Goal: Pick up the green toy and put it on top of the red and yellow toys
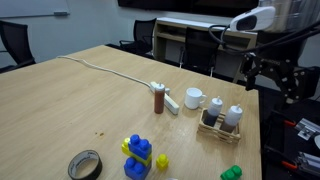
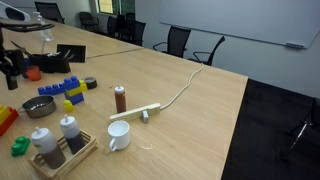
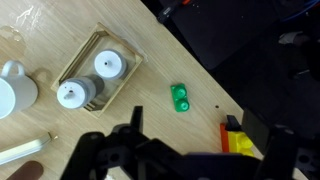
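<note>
The green toy [image 3: 181,98] lies alone at the near right corner of the table, close to the edge, between the tray of bottles [image 3: 98,72] and the red and yellow toys [image 3: 236,140]. The gripper [image 3: 203,135] hangs well above it, fingers apart and empty. A skewed descent could knock the small block over the edge, or a finger could clip the tray.

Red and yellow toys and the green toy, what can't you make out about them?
- Red and yellow toys: in the wrist view, partly hidden by the gripper; in an exterior view, cut off by the left edge.
- Green toy: in an exterior view, partly cut off by the bottom edge.
</note>
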You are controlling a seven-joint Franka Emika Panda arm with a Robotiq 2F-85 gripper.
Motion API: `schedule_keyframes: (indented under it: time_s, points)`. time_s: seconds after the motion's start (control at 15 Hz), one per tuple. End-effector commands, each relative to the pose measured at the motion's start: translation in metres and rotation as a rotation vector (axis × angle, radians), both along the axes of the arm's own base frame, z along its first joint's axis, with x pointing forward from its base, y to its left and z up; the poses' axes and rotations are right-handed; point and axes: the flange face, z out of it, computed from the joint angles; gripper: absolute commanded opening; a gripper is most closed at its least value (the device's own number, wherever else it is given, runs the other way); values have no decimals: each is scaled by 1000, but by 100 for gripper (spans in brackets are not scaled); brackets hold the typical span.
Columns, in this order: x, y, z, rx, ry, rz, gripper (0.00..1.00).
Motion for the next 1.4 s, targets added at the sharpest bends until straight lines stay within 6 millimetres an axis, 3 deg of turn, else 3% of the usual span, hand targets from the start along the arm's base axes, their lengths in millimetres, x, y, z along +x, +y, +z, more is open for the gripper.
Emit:
schedule_keyframes:
  time_s: [0.0, 0.2, 0.33, 0.8, 0.87, 1.0, 1.33]
  points:
    - [0, 0, 1, 1, 0, 2, 100]
    - [3, 5, -4, 22, -31, 43, 100]
    - [-1, 16, -19, 22, -59, 80, 100]
    - [-48, 54, -106, -18, -12, 222, 100]
    - [-46, 52, -100, -12, 12, 194, 100]
    - [-49, 54, -110, -21, 15, 214, 100]
    - [-47, 56, -110, -3, 1, 228, 100]
